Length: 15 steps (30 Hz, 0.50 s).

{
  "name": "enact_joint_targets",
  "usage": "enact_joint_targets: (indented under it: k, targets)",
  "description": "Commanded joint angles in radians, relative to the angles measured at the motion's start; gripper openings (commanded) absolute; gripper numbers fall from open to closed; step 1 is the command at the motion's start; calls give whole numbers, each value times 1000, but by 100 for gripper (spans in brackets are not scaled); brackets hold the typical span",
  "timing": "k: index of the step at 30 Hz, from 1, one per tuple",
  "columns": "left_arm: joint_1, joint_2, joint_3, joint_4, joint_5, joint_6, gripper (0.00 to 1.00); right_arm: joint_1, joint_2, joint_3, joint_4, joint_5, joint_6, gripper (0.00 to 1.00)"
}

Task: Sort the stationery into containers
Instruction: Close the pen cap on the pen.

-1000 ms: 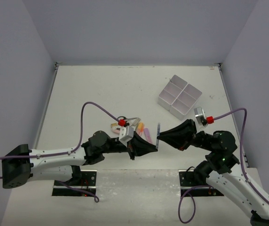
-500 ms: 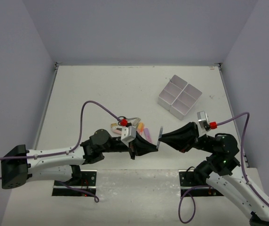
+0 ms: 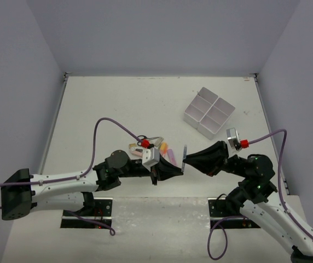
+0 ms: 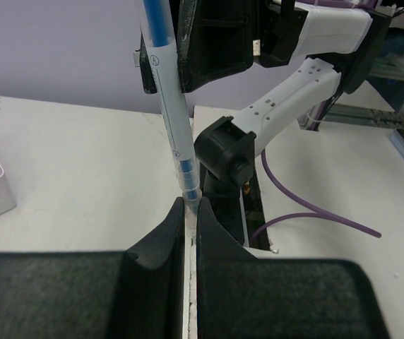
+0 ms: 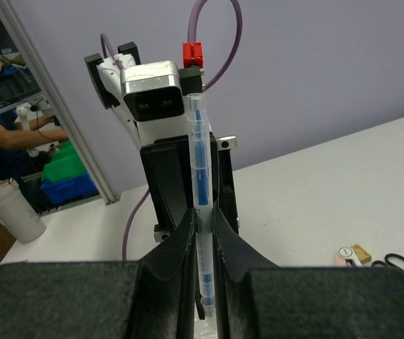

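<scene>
Looked like mid-handover. Left gripper (image 4: 190, 210) was clamped shut on the tapered lower tip of a clear pen (image 4: 168, 113) with a blue core, and the pen stood roughly upright out of it. Right gripper (image 5: 203, 224) was closed on the same pen from the opposite side, with the shaft running up between its fingers (image 5: 177, 247). So there were two pinches on one pen, arms nose to nose above the worktop (image 3: 118, 104), about mid-width.

My read: the pen was going right to left, though the white four-compartment box (image 3: 209, 112) sat toward the far right corner, on the right arm's side. Couldn't confirm direction from the frames. The box was turned diamond-wise to the worktop edges, and its compartments looked empty from above.

The rest of the stationery lay in a loose cluster just beyond the left wrist, slightly left of centre:
- black-handled scissors (image 5: 402, 263)
- pink and purple markers (image 3: 171, 155)
- small erasers (image 5: 346, 254)

All of it was well apart from the box.

Surface was a matte white worktop with pale lavender-grey walls on three sides. The right wrist view saw past the enclosure: a person (image 5: 4, 134) at the left, green and blue bins (image 5: 64, 173), and a paper cup (image 5: 15, 212). Purple cables (image 3: 104, 129) looped off both wrists.
</scene>
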Motion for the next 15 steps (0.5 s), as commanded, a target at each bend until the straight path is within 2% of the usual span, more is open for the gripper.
enact_joint_targets:
  k: [1, 8, 15]
  targets:
    - [4, -28, 84, 102, -52, 55, 0, 1, -20, -38, -43, -37, 10, 0]
    - [4, -49, 70, 116, -76, 43, 0, 1, -87, -80, 12, -14, 22, 0]
    - [4, -29, 65, 186, -36, 43, 0, 2, -94, -94, 48, -2, 53, 0]
